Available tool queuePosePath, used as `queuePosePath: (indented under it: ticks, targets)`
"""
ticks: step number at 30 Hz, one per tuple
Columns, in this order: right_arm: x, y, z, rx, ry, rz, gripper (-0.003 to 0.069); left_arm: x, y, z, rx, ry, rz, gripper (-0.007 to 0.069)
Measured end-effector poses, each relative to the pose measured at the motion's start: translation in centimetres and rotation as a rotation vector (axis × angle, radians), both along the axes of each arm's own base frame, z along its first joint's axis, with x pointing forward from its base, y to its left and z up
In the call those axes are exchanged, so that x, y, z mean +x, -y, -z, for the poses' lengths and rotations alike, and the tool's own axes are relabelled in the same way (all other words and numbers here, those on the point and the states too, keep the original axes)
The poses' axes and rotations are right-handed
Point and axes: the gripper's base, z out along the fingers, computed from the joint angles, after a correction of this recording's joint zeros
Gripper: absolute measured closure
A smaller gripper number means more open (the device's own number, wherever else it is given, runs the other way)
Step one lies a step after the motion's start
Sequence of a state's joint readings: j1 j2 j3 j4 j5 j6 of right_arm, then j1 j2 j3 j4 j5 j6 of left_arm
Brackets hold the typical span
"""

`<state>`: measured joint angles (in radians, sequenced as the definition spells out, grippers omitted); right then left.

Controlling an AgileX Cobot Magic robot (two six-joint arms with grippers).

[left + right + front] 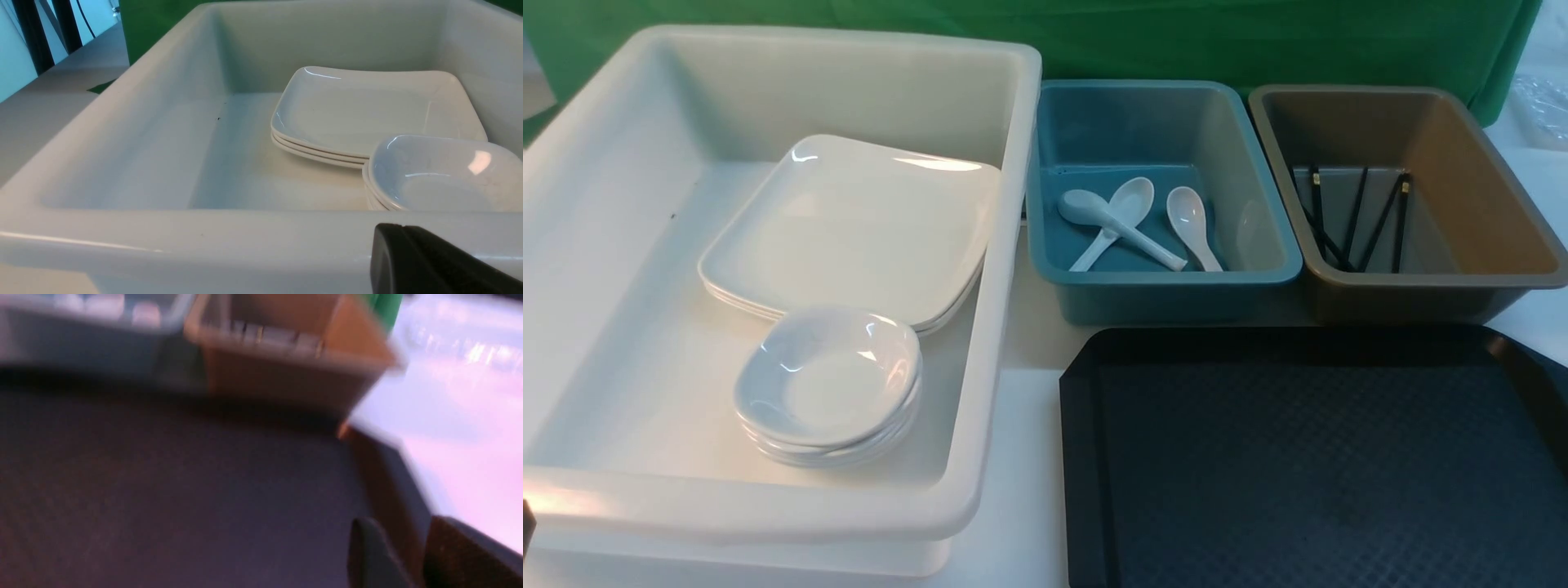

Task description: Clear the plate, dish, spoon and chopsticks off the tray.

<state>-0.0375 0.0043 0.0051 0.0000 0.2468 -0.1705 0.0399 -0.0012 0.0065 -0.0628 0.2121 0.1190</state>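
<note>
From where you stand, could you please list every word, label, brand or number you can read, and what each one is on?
There are none: I can read no text on the tubs, dishes, spoons, chopsticks or tray. The right wrist view is too blurred to add anything.

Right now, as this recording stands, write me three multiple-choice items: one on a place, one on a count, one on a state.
1. Where are the chopsticks?
A) On the tray
B) In the brown tub
C) In the blue tub

2. How many spoons are in the blue tub?
A) Three
B) One
C) Five

3. How does the right gripper stand?
A) Shut on a spoon
B) Shut on a plate
C) Open, nothing between its fingers

1: B, the black sticks lie inside the brown tub.
2: A, two cross each other and a third lies beside them.
3: C, the right wrist view shows its fingers apart with only the background between them.
</note>
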Motion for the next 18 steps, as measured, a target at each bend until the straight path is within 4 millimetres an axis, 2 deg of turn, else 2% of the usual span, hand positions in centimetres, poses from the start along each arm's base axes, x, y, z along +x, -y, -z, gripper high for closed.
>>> queuePosePath:
  ticks: [18]
  targets:
    - [-0.07, -0.11, 0.24, 0.043, -0.020, -0.007, 0.0421, 0.00, 0.00, 0.02, 0.003, -0.003, 0.000, 0.0621]
